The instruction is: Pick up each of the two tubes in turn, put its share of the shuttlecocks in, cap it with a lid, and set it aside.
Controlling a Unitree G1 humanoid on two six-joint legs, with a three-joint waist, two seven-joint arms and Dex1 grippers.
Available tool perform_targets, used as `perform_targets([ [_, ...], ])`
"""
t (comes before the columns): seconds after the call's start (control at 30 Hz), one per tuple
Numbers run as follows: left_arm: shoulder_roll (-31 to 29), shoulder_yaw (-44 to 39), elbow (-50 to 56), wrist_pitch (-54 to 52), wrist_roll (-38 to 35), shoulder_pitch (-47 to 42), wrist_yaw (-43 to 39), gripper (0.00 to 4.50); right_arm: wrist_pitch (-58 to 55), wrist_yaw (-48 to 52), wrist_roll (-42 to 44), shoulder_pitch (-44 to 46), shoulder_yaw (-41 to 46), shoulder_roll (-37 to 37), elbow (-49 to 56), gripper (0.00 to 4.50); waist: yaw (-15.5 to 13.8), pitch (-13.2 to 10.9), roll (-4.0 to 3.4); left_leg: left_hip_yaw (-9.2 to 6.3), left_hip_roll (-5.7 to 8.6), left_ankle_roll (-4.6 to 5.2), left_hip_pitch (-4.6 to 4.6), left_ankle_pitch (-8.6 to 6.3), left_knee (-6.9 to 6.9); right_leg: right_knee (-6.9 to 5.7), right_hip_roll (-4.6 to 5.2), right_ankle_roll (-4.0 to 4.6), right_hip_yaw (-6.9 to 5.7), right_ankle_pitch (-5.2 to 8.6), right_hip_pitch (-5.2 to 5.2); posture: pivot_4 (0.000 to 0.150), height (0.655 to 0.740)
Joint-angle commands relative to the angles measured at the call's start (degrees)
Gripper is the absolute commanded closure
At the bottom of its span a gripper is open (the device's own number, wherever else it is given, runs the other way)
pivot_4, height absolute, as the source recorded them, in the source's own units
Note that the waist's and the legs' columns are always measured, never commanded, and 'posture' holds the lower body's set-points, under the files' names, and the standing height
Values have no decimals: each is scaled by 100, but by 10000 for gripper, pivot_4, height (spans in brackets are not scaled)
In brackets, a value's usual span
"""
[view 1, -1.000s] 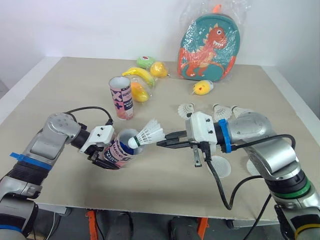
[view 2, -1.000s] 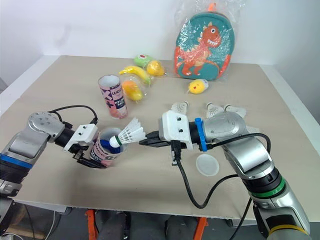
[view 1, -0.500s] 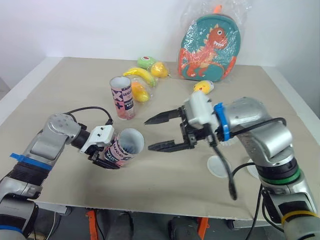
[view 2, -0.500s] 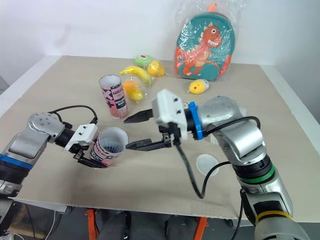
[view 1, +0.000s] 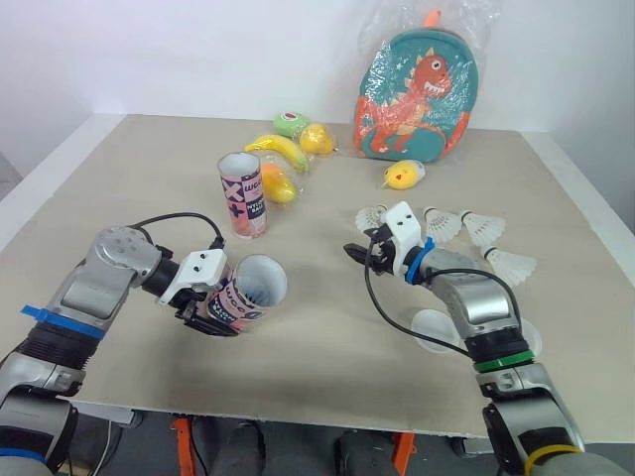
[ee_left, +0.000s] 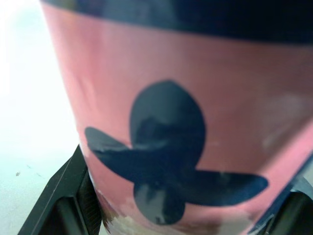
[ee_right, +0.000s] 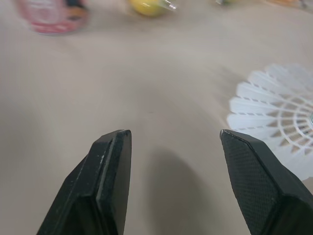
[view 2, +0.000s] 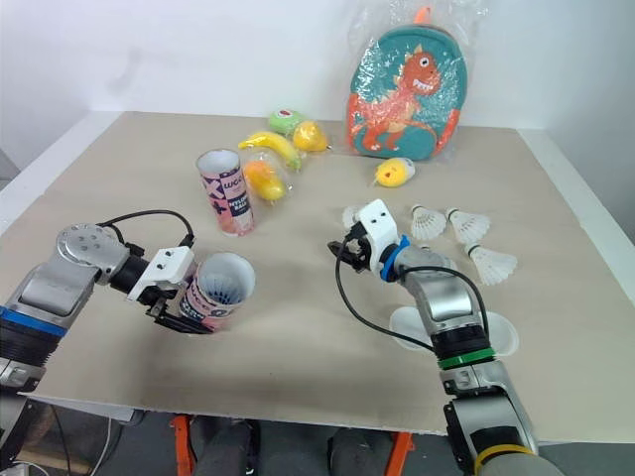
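Left fingers (ee_left: 58, 208): I see them clamped round the tilted pink tube (view 1: 249, 292).
Right fingers (ee_right: 108, 186): spread apart above the surface (ee_right: 161, 83), beside a shuttlecock (ee_right: 274, 117).

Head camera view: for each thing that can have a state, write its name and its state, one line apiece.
Held tube: tilted, uncapped.
Standing tube: upright on the table, uncapped.
Left gripper: shut on the held tube.
Right gripper: open, holding nothing.
Shuttlecocks: four, loose on the table.
Lids: two, flat on the table.
Backpack: upright, plastic-wrapped.
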State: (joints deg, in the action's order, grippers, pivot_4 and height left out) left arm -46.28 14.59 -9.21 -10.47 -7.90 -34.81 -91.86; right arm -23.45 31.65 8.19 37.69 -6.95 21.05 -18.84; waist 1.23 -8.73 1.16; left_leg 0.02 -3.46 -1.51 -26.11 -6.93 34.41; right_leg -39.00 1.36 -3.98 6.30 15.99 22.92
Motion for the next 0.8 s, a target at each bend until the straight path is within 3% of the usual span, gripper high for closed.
perform_targets([
  [0.03,94,304,-53,-50,140,145,-7,10983,443,-448,-320,377,122,-120,-498,13649,1,0,0,-1,1,0,0,0,1,0,0,1,0,2,-1,1500,7302],
  [0.23,77,271,77,-159,101,232,39,10983,664,-1057,-569,707,384,-118,-1297,13649,2,0,0,-1,1,-1,1,1,4,1,1,-2,1,3,-4,1500,7302],
  [0.7,151,251,132,-244,123,258,81,10983,613,-1265,-668,760,528,-151,-1333,13649,4,-1,-3,-2,3,0,0,1,-4,1,1,4,2,7,-4,1500,7302],
  [0.8,149,256,179,-266,114,279,75,10983,635,-1434,-676,789,576,-181,-1411,21380,4,-1,-3,-2,3,0,0,1,-4,1,1,4,2,7,-4,1500,7302],
])
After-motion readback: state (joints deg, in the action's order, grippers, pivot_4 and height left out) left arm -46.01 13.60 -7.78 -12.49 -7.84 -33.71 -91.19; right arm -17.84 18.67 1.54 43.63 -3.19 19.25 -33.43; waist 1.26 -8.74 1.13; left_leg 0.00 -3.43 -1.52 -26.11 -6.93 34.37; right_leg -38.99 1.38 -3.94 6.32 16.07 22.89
